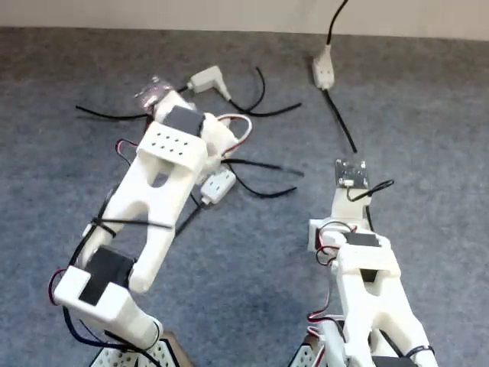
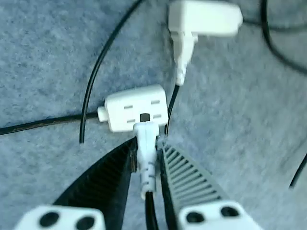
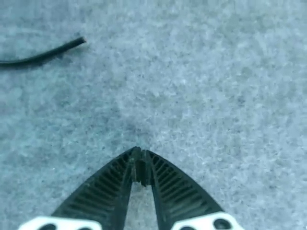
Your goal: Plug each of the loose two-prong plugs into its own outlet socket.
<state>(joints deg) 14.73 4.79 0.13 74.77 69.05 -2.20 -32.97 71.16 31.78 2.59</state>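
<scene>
Up close, my left wrist view tells the grip: my left tool (image 2: 147, 146) is clenched on one white plug (image 2: 145, 134), whose nose touches the slotted face of one white outlet block (image 2: 135, 108). Whether the prongs are seated I cannot tell. Just past the block lies one more white connector (image 2: 204, 19). The high view adds the layout. I count three white pieces on the grey counter (image 1: 428, 153), well apart from each other: an angled connector (image 1: 208, 79) near my left wrist, a socket block (image 1: 218, 186) just beside my left arm (image 1: 157, 199), and a far connector (image 1: 323, 70) toward the back edge. My right wrist view shows my right tool (image 3: 140, 158) clenched on nothing above the counter, with one black cord end (image 3: 48, 51) lying apart from it.
</scene>
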